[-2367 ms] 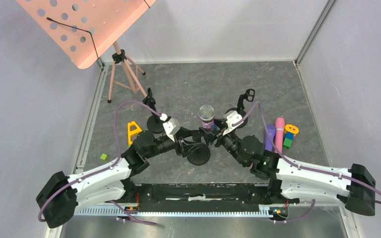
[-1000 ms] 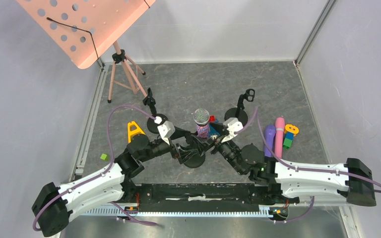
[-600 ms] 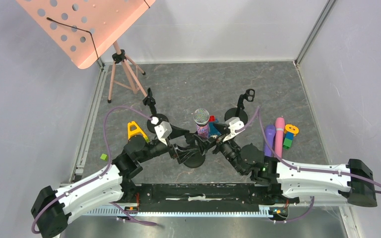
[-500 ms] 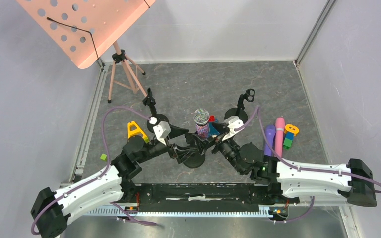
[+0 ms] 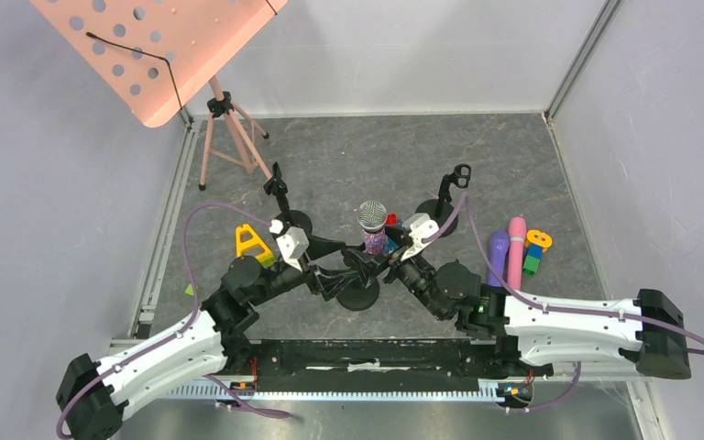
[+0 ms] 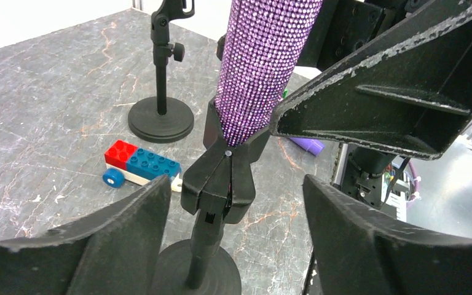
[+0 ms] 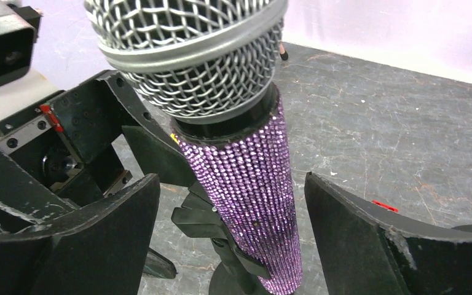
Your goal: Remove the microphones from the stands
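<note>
The microphone (image 5: 372, 223) has a silver mesh head and a sparkly purple body. It stands upright in the clip of a black stand (image 5: 358, 294) at mid-table. My left gripper (image 5: 346, 268) is open, its fingers (image 6: 129, 227) on either side of the stand's clip (image 6: 221, 178), below the purple body (image 6: 261, 67). My right gripper (image 5: 389, 251) is open, its fingers (image 7: 350, 227) on either side of the microphone's body (image 7: 246, 178) without touching it. The mesh head (image 7: 184, 49) is above them.
Two empty black stands (image 5: 283, 218) (image 5: 444, 200) stand behind. A pink music stand (image 5: 160, 50) is at the back left. A yellow triangle (image 5: 247, 240), a green cube (image 5: 190, 290), purple and pink cylinders (image 5: 506, 249), blocks (image 5: 536, 249) and a brick car (image 6: 138, 166) lie around.
The microphone and its stand shifted a little left and nearer earlier on, then stayed put. My left wrist has drawn back slightly to the left. Both grippers remain around the stand and microphone.
</note>
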`<state>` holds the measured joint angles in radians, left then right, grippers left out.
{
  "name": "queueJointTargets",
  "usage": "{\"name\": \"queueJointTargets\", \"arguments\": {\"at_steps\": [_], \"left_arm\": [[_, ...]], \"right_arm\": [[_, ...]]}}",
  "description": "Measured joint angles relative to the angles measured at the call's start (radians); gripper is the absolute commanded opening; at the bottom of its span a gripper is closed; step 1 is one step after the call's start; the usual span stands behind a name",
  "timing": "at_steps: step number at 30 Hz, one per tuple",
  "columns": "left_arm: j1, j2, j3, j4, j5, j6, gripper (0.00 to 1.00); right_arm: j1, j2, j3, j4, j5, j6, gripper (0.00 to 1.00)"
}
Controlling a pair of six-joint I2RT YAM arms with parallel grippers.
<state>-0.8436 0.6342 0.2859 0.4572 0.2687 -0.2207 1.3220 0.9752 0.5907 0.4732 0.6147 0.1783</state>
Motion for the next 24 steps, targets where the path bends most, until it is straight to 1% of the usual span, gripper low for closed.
{"name": "queueJointTargets", "arguments": {"at_steps": [1, 4, 6, 8, 9, 11, 13, 17, 19, 22, 24], "left_arm": [[0.000, 0.008, 0.000, 0.003, 0.004, 0.001, 0.79], [0.000, 0.043, 0.001, 0.008, 0.025, 0.005, 0.69], [0.000, 0.074, 0.003, 0.008, 0.035, 0.011, 0.67], [0.002, 0.097, 0.003, 0.008, 0.046, 0.013, 0.62], [0.002, 0.102, 0.003, 0.008, 0.047, 0.013, 0.62], [0.004, 0.105, 0.003, 0.008, 0.048, 0.013, 0.67], [0.004, 0.103, 0.003, 0.008, 0.049, 0.013, 0.80], [0.003, 0.085, 0.008, -0.013, 0.054, 0.026, 0.95], [0.003, 0.070, 0.020, -0.029, 0.048, 0.033, 0.95], [0.004, 0.046, 0.040, -0.050, 0.044, 0.039, 0.99], [0.003, 0.033, 0.048, -0.061, 0.040, 0.041, 1.00]], "right_arm": [[0.000, 0.003, 0.003, 0.000, -0.005, -0.002, 0.89], [0.000, 0.010, 0.007, -0.002, -0.009, -0.013, 0.80], [0.000, 0.014, 0.011, -0.006, -0.009, -0.019, 0.76], [0.000, 0.018, 0.016, -0.016, -0.008, -0.023, 0.72], [0.000, 0.019, 0.017, -0.020, -0.007, -0.026, 0.69], [0.000, 0.022, 0.017, -0.022, -0.003, -0.033, 0.68], [-0.001, 0.026, 0.019, -0.026, 0.000, -0.039, 0.71], [-0.001, 0.046, 0.043, -0.045, 0.006, -0.047, 0.73], [-0.001, 0.053, 0.051, -0.053, 0.011, -0.049, 0.73], [-0.001, 0.053, 0.056, -0.066, 0.015, -0.049, 0.75], [-0.001, 0.052, 0.056, -0.072, 0.019, -0.049, 0.75]]}}
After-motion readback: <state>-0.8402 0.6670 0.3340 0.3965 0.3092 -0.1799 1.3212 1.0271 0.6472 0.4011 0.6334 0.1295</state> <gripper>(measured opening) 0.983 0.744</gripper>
